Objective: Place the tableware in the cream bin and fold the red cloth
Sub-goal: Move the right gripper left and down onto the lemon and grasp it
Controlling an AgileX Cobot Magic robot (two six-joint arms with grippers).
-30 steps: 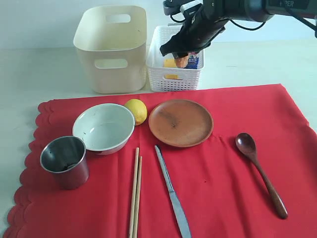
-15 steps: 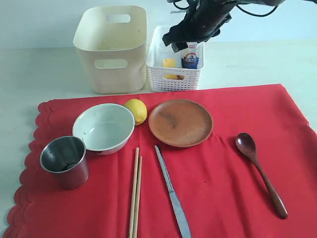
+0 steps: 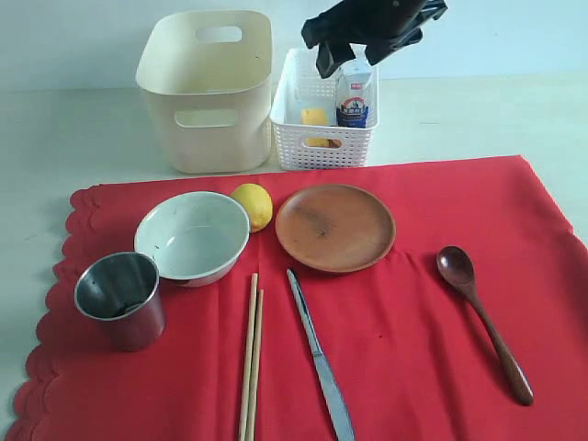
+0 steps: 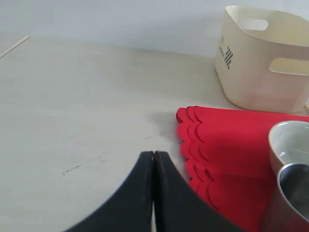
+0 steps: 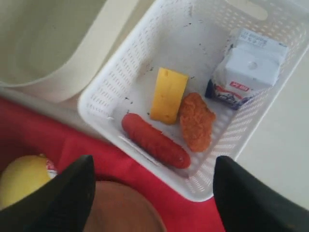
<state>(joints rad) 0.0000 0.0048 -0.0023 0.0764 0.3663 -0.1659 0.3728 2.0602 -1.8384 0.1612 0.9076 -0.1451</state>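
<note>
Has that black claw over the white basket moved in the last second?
Yes. The right gripper has lifted away from the white basket: it was down at its rim, now it hangs above it, open.

We see the right gripper (image 5: 154, 162) spread wide over the white basket (image 5: 104, 96), which holds 4 things: cheese (image 5: 168, 95), sausage (image 5: 154, 140), nugget (image 5: 197, 121), milk carton (image 5: 248, 67). A lemon (image 5: 21, 181) lies on the red cloth (image 5: 53, 140).

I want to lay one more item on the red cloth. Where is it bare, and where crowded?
Bare: the red cloth between the silver knife and the wooden spoon, and right of the brown plate. Crowded: the scalloped side, where steel cup, white bowl, lemon and chopsticks sit close.
</note>
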